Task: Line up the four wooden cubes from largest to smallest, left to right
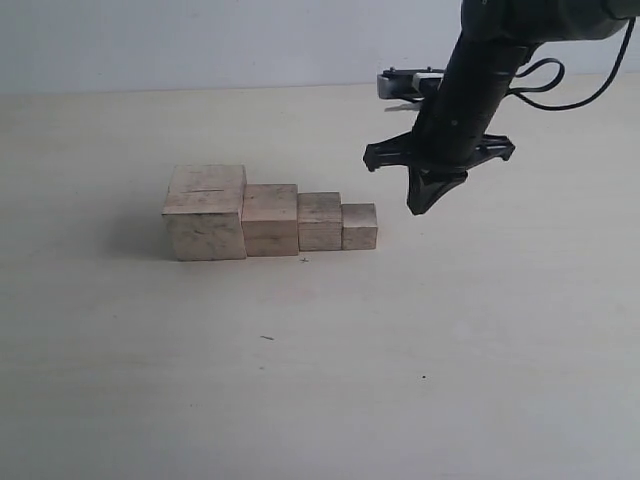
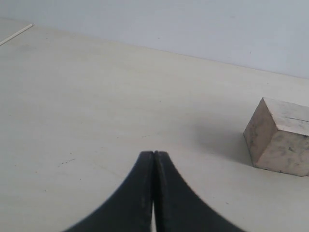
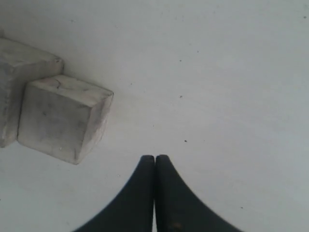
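Four pale wooden cubes stand touching in a row on the table. The largest cube (image 1: pixel 206 212), with a thin slit on top, is at the left; it also shows in the left wrist view (image 2: pixel 280 137). To its right come the second cube (image 1: pixel 271 219), the third cube (image 1: pixel 320 221) and the smallest cube (image 1: pixel 359 226), which the right wrist view also shows (image 3: pixel 63 117). My right gripper (image 1: pixel 420 207) hangs shut and empty above the table, right of the smallest cube; its tips show in its wrist view (image 3: pixel 154 157). My left gripper (image 2: pixel 154 153) is shut on nothing, away from the largest cube.
The pale table (image 1: pixel 420 360) runs back to a light wall (image 1: pixel 200 40). The right arm (image 1: pixel 475 80) with its black cable comes down from the upper right. The left arm is outside the exterior view.
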Tool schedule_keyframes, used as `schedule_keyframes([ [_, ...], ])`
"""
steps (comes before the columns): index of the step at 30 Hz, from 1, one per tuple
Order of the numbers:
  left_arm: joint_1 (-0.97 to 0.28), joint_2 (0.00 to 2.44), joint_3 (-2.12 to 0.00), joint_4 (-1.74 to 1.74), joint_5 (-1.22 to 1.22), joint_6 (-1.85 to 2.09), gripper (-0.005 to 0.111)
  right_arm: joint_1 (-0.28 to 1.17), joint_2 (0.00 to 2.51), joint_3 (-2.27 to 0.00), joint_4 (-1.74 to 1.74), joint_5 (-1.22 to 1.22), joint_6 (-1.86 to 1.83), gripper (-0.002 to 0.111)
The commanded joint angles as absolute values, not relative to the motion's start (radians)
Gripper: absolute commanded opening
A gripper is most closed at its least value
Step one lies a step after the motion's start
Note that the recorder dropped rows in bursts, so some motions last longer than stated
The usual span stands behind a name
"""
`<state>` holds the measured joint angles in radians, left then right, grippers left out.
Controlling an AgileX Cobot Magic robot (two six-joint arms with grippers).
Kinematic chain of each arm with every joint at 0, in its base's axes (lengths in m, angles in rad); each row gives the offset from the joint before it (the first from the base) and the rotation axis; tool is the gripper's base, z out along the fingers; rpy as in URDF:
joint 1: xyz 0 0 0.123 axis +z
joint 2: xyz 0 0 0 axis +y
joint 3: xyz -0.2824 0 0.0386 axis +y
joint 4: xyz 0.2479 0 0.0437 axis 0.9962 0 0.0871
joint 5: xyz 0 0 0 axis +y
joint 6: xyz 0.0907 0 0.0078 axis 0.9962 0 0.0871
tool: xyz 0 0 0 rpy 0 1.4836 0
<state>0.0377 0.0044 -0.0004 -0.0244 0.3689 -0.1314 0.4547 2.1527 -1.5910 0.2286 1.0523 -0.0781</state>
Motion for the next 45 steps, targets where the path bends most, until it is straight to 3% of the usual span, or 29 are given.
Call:
schedule_keyframes([
  [1,0.031,0.0,0.0,-0.022,0.364,-0.132,0.0,0.454,2.189,-1.592,0.262,1.041,-0.085,0.0],
  [45,0.031,0.0,0.0,-0.022,0.364,-0.132,0.0,0.454,2.217,-1.592,0.425,0.997,-0.228,0.0],
])
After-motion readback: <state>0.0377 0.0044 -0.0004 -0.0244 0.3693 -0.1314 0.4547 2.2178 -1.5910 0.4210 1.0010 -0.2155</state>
